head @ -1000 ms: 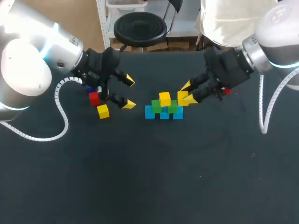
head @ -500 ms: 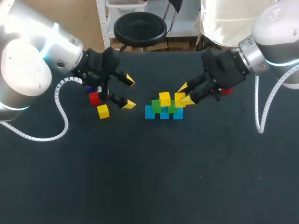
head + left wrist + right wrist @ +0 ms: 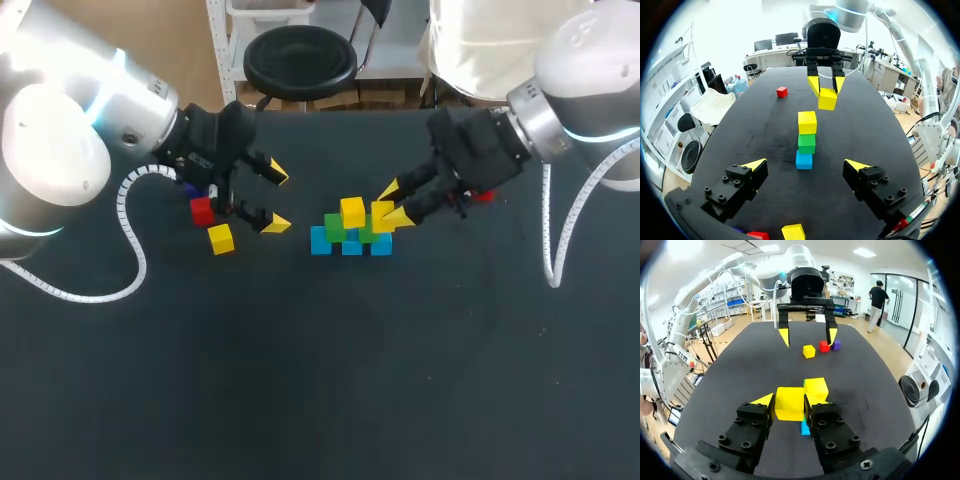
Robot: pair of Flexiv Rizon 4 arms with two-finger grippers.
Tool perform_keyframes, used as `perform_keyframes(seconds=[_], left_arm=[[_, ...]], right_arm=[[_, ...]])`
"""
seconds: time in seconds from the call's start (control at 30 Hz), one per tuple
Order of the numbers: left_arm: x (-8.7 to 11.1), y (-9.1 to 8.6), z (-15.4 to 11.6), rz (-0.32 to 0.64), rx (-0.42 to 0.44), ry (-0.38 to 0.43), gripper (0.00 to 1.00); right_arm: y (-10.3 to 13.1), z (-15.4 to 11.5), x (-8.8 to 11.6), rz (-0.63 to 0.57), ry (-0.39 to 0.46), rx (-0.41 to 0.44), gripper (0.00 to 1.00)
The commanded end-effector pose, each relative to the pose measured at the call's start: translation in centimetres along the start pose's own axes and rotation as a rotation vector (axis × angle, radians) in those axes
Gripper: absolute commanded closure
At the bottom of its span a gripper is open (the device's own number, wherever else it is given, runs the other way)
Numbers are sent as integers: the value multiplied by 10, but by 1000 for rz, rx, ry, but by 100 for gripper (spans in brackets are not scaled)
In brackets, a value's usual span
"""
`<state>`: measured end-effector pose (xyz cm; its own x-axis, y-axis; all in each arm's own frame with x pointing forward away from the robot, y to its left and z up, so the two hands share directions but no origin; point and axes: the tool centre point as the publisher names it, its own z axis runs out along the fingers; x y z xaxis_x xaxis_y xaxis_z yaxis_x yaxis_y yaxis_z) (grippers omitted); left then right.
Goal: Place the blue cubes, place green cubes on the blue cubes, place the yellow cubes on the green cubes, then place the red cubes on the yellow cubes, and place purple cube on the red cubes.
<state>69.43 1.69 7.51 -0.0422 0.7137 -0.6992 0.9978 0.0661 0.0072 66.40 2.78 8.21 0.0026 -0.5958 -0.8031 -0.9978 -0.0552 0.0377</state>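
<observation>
"What's the right gripper (image 3: pixel 392 203) got?"

"A yellow cube (image 3: pixel 383 215), pinched between both fingers. It hangs just beside the other yellow cube (image 3: pixel 352 211), the one sitting on the green cubes (image 3: pixel 334 228). It's over the green one on the right arm's side. From where I stand I can't tell whether it touches that green or is just clear of it."

"Why there?"

"The blue cubes (image 3: pixel 320 241) make the bottom row, the greens sit on them, and yellow is the next layer. I'd say it's lining this one up next to the first. It's gripped by its sides, so the bottom face is free to land flat."

"And the left gripper (image 3: pixel 276 198)?"

"Fingers spread wide, nothing between them. It's parked well off to the stack's left, probably to keep out of the way. Near it lie a loose yellow cube (image 3: pixel 221 238), a red cube (image 3: pixel 202 210) and a purple cube (image 3: pixel 837 344) just beside the red. A second red cube (image 3: pixel 782 92) lies over by the right arm."

"Much left, then?"

"No red or purple is stacked yet, so I'd guess it's about halfway."
</observation>
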Motion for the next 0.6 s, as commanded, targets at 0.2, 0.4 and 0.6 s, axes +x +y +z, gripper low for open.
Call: perform_keyframes(seconds=[0.2,0.4,0.6], left_arm=[[2,-1,0,4,-2,-7,0],[2,-1,0,4,-2,-7,0],[2,-1,0,4,-2,-7,0]], right_arm=[[1,2,1,16,5,4,100],[2,4,2,28,2,5,100],[-1,-1,4,33,18,11,100]])
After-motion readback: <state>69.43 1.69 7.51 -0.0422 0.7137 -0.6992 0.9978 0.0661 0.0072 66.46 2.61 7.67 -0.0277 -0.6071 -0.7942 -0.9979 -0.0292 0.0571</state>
